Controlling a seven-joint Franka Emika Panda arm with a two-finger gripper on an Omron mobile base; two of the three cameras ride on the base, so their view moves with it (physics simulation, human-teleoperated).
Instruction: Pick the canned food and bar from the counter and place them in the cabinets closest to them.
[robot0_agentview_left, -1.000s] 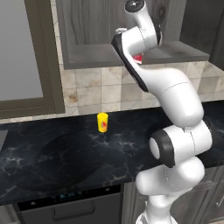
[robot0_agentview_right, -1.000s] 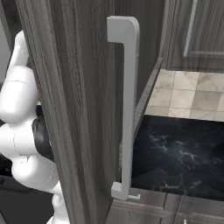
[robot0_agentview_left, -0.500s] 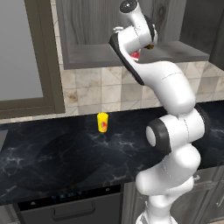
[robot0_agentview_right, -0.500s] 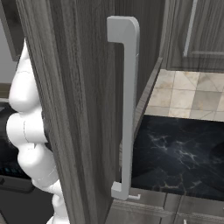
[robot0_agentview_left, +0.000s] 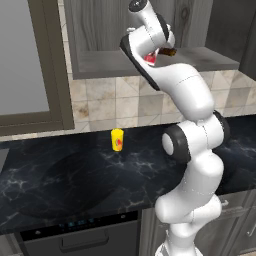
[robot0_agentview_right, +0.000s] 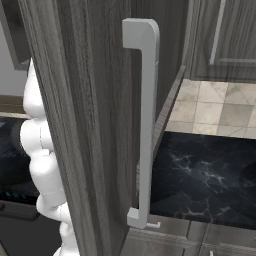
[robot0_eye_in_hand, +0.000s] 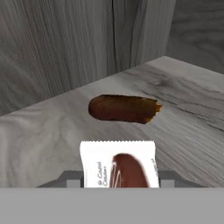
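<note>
Bar (robot0_eye_in_hand: 119, 164), a light, slim thing in a slick white wrapper, sat clamped across its width between my gripper (robot0_eye_in_hand: 119, 180) jaws, poised just above the shelf floor (robot0_eye_in_hand: 188, 105) of the open cabinets (robot0_agentview_left: 102, 35). I judged a firm sideways pinch best, since the wrapper could slip. Room on the shelf looked ample, with the back wall (robot0_eye_in_hand: 65, 43) ahead and the shelf's front lip (robot0_agentview_left: 150, 67) below me.

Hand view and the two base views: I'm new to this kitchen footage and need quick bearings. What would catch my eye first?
The white arm reaches up into the open wall cabinet, its gripper shut on a bar in a white wrapper, just above the grey shelf floor. In the right base view a dark cabinet door with a pale bar handle looms close. A small yellow can stands on the black marble counter.
</note>
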